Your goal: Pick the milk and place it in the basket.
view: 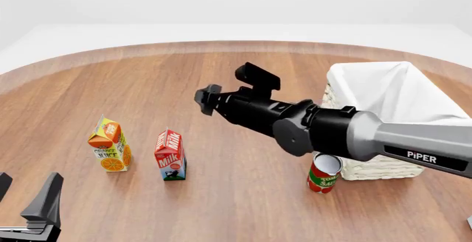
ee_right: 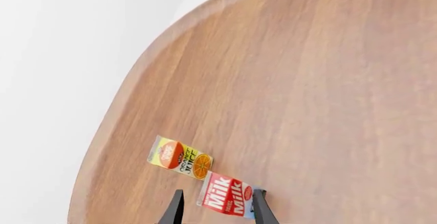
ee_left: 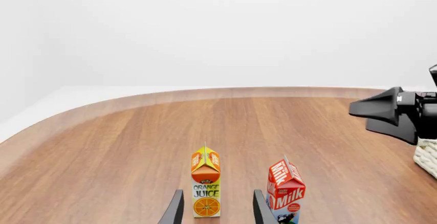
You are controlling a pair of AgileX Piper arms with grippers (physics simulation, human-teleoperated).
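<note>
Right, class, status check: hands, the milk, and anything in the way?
Right hand open, in the air past the milk. Left hand open, low, near edge. Milk upright on table, ungrasped. Juice beside it, can by basket; path looks clear.

Front view: on the desk (view: 221, 82), the milk (view: 170, 155) stands upright just right of the orange juice carton (view: 110, 151), at the near left. The basket (view: 391, 115) occupies the right side, with the tomato can (view: 324, 172) upright just before its near-left corner.
</note>
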